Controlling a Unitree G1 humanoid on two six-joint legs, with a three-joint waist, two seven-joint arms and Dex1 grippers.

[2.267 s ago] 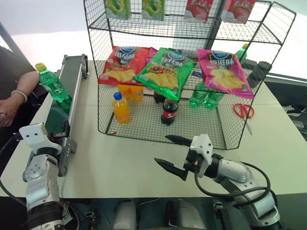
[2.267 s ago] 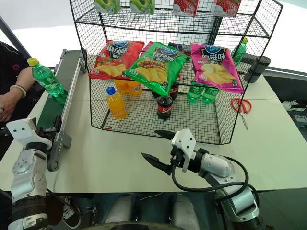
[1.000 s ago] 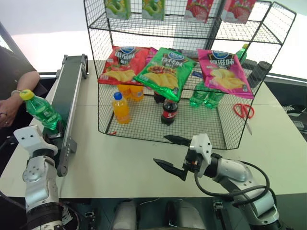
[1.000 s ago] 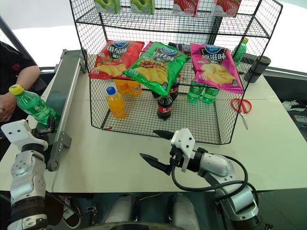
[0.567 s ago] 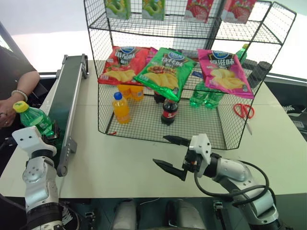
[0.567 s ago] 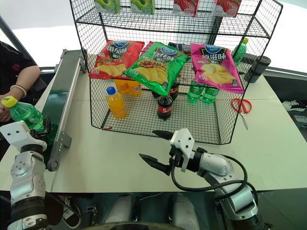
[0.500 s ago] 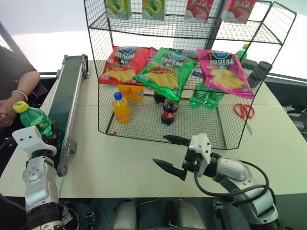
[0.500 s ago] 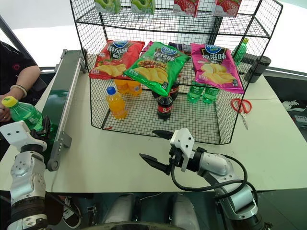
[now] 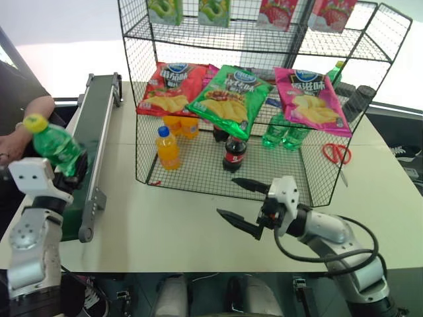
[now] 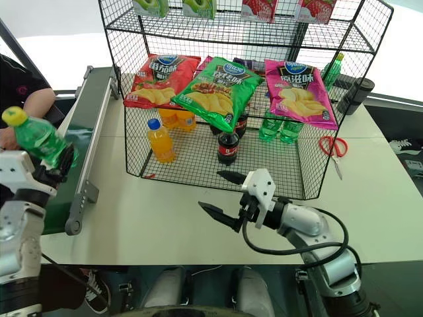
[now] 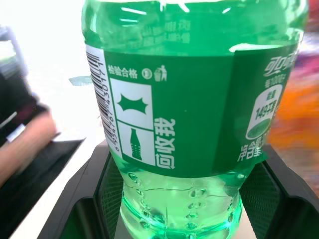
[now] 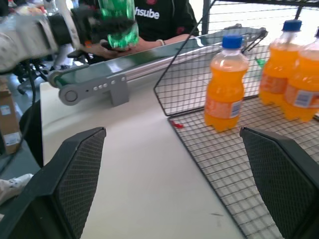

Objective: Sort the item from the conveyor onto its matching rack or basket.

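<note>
- From my head camera: my left gripper (image 9: 73,170) is clamped on the green soda bottle (image 9: 56,143), which I hold by the left edge of the conveyor (image 9: 92,142), clear of its dark green belt. The bottle leans, its yellow cap (image 9: 36,123) pointing up and to my left, towards a person's hand (image 9: 8,142) beside the conveyor.
- Same view: my right gripper (image 9: 241,201) hangs over the white table (image 9: 165,224), just in front of the black wire rack (image 9: 258,99), with its two fingers spread wide and nothing between them. On the rack's bottom tier stand an orange drink bottle (image 9: 166,148) and a cola bottle (image 9: 232,153); chip bags (image 9: 228,99) lie on the tier above.
- From my left wrist: the bottle's green label (image 11: 184,119) sits close in front, with my black fingers (image 11: 87,199) on either side of its lower body.
- From my right wrist: my fingers (image 12: 75,174) stand far apart over bare table, facing the rack's corner, and the orange bottles (image 12: 227,82) stand inside.
</note>
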